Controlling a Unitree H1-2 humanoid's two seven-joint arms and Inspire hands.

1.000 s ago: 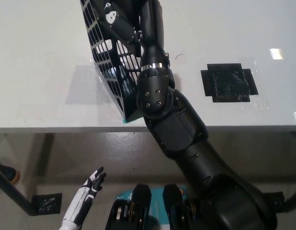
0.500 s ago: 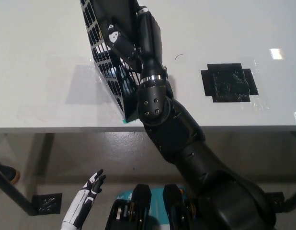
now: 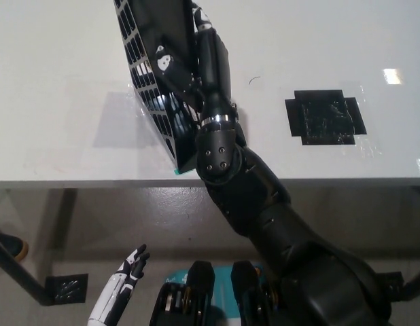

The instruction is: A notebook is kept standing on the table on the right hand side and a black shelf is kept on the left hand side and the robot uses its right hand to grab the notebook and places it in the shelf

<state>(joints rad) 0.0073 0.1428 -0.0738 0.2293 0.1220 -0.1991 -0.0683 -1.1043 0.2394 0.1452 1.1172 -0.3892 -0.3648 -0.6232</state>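
Reaching across the desk (image 3: 60,81), the black right arm (image 3: 264,217) runs up from the lower right to the black shelf (image 3: 145,75), which stands tilted near the front edge, left of the desk's middle. The right hand (image 3: 196,41) is up against the shelf's open side, but it merges with the dark mesh, so I cannot tell whether its fingers are together or clamped on anything. The notebook is not separately visible; a plain black panel sits inside the shelf and may be it. By my judgement this is the placing step, at or near the release. The next move calls for letting go cleanly and drawing the arm out to the right without dragging the shelf. A corner of the shelf sits at the front edge, so a nudge could tip it off. Open room lies right of the arm, up to a black tape patch (image 3: 325,117). The white left hand (image 3: 121,288) rests below the desk, fingers apart.
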